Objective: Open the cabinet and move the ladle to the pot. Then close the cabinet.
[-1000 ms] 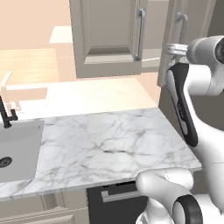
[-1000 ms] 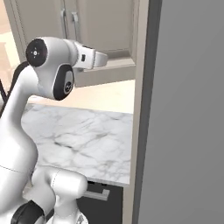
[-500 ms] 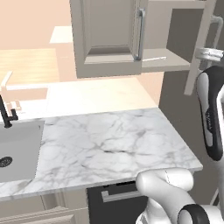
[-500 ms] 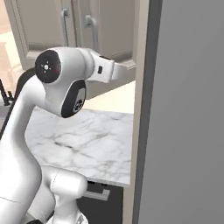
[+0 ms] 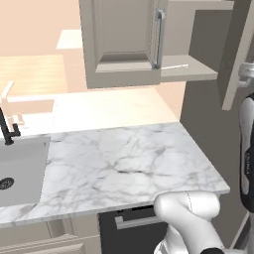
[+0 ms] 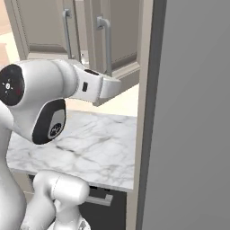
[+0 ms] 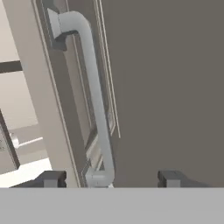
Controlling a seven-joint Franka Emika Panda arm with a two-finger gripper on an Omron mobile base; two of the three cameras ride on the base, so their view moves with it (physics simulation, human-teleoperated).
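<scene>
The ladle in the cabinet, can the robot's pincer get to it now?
Probably yes. The cabinet's right door is swung open, and the open pincer sits by its handle. The ladle lies uncovered on the shelf.

White marble countertop (image 5: pixel 124 158) with grey veining, spanning the foreground. Pale sink basin (image 5: pixel 20 171) set into its left end, with round drain (image 5: pixel 5 183); dark faucet (image 5: pixel 7 130) upright at the back rim. Dark appliance front (image 5: pixel 130 229) with silver bar handle (image 5: pixel 135 221) below the counter edge. Tall dark grey unit (image 6: pixel 188 117) at right. Peach wall (image 5: pixel 39 25) behind.
</scene>
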